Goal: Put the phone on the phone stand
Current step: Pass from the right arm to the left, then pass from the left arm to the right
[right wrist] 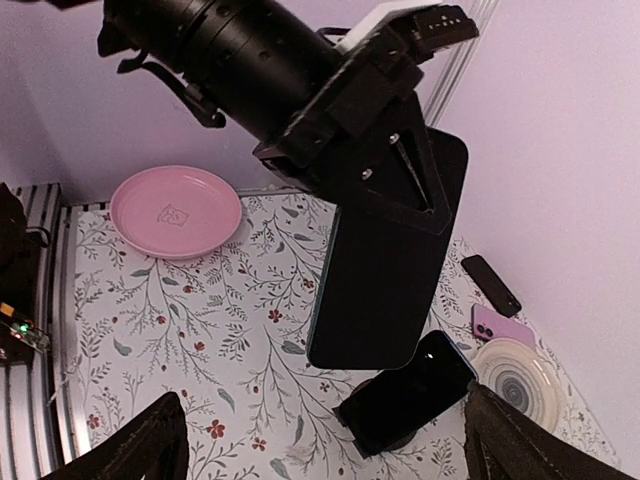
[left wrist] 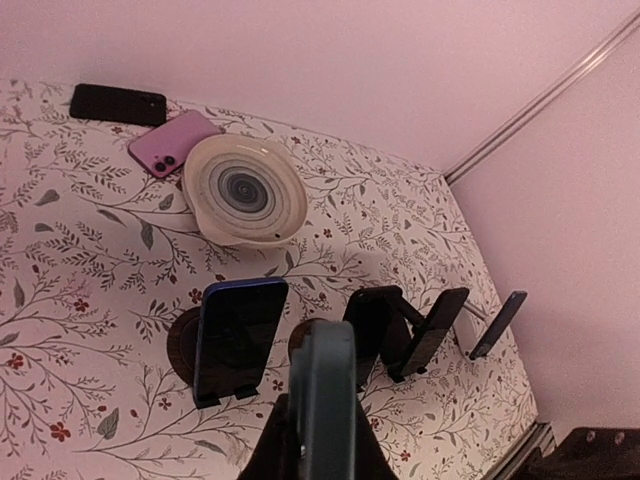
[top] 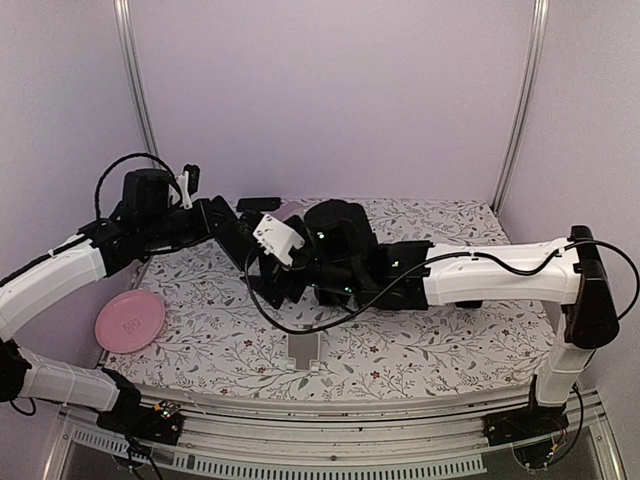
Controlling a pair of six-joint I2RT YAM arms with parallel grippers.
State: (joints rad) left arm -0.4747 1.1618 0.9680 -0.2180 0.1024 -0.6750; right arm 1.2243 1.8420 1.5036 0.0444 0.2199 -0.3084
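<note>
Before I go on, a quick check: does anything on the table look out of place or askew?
Nothing looks spilled or damaged. One oddity: at the back, the plate seems to overlap a corner of the pink phone lying flat beside it, so the rim may be resting on it.

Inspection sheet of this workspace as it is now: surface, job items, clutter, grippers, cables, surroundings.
Surface: floral-print tablecloth, lying flat.
Job's things: dark slab phone held in the air above the cloth; blue-edged phone and other dark phones propped in a row on black stands; free grey-white stand at the front middle.
Clutter: round pink plate; white swirl-patterned bowl; lilac phone and black phone lying flat near the back wall.
Grippers: left gripper shut on the dark slab phone; right gripper open, empty.
Cables: black cable loops in the air above the cloth.
Surroundings: plain lilac walls, metal corner posts.
</note>
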